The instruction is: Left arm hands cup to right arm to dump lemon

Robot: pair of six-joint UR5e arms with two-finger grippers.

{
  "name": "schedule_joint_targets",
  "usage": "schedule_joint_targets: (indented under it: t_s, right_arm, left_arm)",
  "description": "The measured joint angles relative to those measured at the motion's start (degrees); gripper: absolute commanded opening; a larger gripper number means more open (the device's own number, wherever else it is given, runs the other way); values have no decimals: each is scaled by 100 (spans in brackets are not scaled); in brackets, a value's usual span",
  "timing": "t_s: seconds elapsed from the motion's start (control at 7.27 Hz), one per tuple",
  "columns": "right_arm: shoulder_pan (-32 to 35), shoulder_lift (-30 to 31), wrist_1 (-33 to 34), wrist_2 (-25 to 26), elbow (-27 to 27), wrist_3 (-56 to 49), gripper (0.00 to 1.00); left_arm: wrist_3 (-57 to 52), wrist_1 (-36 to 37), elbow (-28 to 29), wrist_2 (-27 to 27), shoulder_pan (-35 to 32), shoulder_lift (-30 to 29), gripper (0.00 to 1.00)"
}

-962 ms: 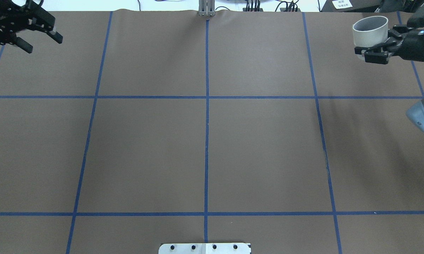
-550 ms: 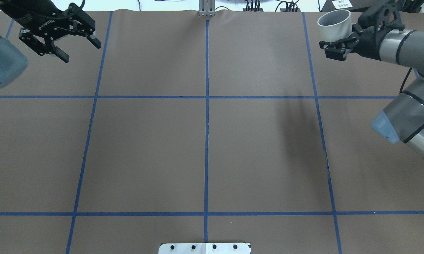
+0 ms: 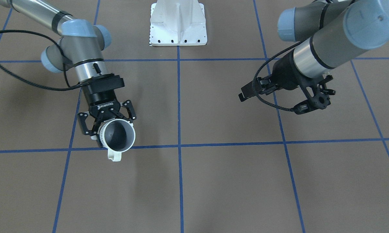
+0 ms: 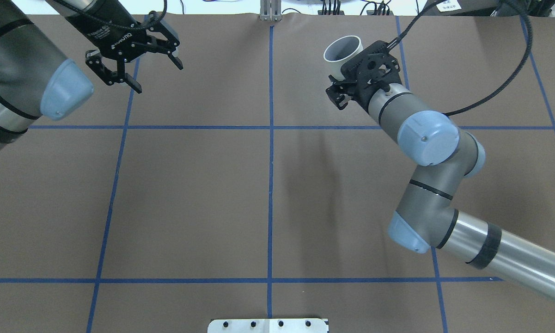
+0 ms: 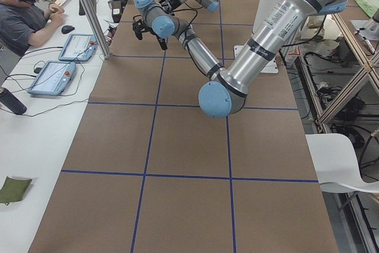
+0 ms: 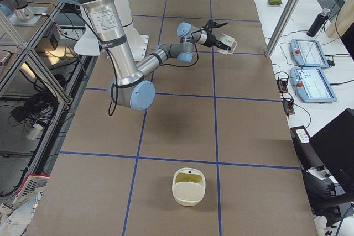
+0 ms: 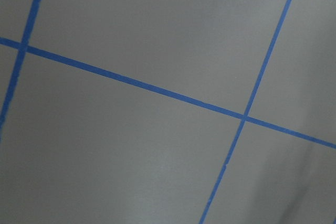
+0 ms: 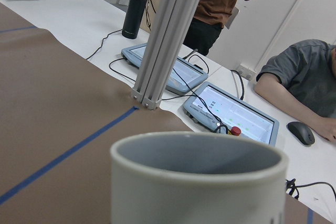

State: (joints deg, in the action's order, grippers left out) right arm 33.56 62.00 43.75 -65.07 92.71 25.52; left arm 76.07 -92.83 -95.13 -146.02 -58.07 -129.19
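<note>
- Cream tub (image 6: 188,198), lower centre of the right-side view — something yellow-green inside, too small to name.
- White mug (image 3: 118,137), left of centre in the front view — right gripper (image 3: 110,126) clamped on its wall.
- Left gripper (image 4: 158,77), upper left overhead, fingers spread wide.

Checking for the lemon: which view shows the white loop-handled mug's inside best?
Exterior front-facing looks straight into the white mug, grey inside, nothing yellow. Overhead catches part of the inside; right wrist only the rim; exterior right a tiny side view.
</note>
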Motion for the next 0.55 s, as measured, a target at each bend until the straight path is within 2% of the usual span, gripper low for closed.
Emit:
schedule_joint_targets:
  t_s: [0.28,0.55]
  right_arm:
    - [-330,-637,560,414,-224,354,26]
    - [-649,-921,702,904,-536,384,28]
  left_arm:
    - [662,-808,579,15,198,-335,100]
    - [922,-1056,803,26,322,-585,100]
